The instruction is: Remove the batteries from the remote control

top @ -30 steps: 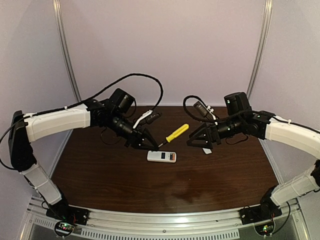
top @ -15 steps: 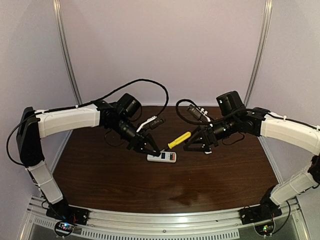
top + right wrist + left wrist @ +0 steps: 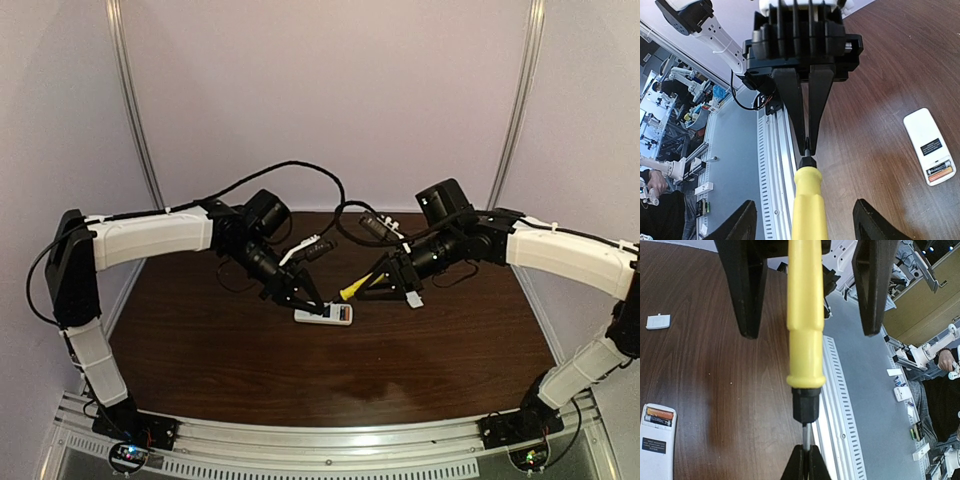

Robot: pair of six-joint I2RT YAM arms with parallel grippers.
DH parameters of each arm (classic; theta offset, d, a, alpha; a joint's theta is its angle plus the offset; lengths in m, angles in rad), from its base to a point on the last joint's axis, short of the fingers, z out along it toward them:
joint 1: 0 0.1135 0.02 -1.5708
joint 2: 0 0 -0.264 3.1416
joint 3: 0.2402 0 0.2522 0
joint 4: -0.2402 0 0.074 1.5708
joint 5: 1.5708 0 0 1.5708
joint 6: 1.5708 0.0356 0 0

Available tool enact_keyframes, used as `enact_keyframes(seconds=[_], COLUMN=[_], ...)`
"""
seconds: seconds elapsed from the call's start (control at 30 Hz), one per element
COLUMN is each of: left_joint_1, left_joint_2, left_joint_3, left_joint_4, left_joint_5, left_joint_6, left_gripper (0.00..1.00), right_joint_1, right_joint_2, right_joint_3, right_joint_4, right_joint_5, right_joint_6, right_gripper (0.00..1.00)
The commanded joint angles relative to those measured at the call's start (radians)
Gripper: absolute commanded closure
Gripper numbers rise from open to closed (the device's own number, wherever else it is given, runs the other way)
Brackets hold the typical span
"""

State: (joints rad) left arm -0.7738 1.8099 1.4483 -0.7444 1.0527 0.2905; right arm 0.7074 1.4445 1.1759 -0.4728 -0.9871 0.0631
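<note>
Two batteries (image 3: 659, 416), one orange-copper, one dark, side by side in open compartment at one end of white remote control (image 3: 920, 127). Remote lying back face up, flat on brown table (image 3: 250, 370), approx. centre, between both arms. Small dark label (image 3: 930, 146) mid-body on remote's back.

Right beside remote: L gripper (image 3: 805, 455), fingers pinched fully together on thin metal shaft of yellow-handled screwdriver (image 3: 809, 212), just past its black collar. In overhead view, fingertips meeting remote's far edge; actual contact w/ remote impossible to tell. Screwdriver handle pointing away toward R arm.

R gripper (image 3: 809, 333) set astride yellow handle, fingers partway apart, one each side. Clear gap to handle on both sides in both wrist views, so nothing gripped.

Small white cover piece (image 3: 658, 321) loose on table, apart from remote, near R gripper in overhead view.

Metal rail (image 3: 330, 440) along near table edge, w/ both arm bases bolted on.
</note>
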Motion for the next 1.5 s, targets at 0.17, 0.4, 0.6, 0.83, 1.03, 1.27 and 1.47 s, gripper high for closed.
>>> enact_keyframes(seconds=[0.17, 0.4, 0.6, 0.83, 1.03, 1.27, 1.47], left_joint_1=[0.006, 0.006, 0.005, 0.006, 0.006, 0.005, 0.005], left_joint_2=[0.028, 0.038, 0.041, 0.049, 0.049, 0.049, 0.049], left_joint_3=[0.033, 0.039, 0.038, 0.036, 0.035, 0.03, 0.027], left_joint_4=[-0.009, -0.001, 0.004, 0.007, 0.007, 0.013, 0.013], left_joint_5=[0.011, -0.004, -0.006, -0.013, -0.013, -0.014, -0.014], left_joint_6=[0.025, 0.027, 0.026, 0.026, 0.024, 0.022, 0.02], left_gripper=[1.0, 1.0, 1.0, 1.0, 1.0, 1.0, 1.0], right_joint_1=[0.013, 0.012, 0.014, 0.014, 0.014, 0.015, 0.014], right_joint_2=[0.046, 0.068, 0.083, 0.092, 0.092, 0.105, 0.1], right_joint_3=[0.05, 0.057, 0.065, 0.067, 0.066, 0.066, 0.068], right_joint_4=[-0.003, 0.007, -0.014, -0.019, -0.028, -0.058, -0.06], right_joint_5=[0.03, 0.045, 0.044, 0.047, 0.044, 0.036, 0.036], right_joint_6=[0.006, 0.023, 0.014, 0.012, 0.011, 0.0, -0.003], right_gripper=[0.44, 0.53, 0.62, 0.67, 0.74, 0.75, 0.72])
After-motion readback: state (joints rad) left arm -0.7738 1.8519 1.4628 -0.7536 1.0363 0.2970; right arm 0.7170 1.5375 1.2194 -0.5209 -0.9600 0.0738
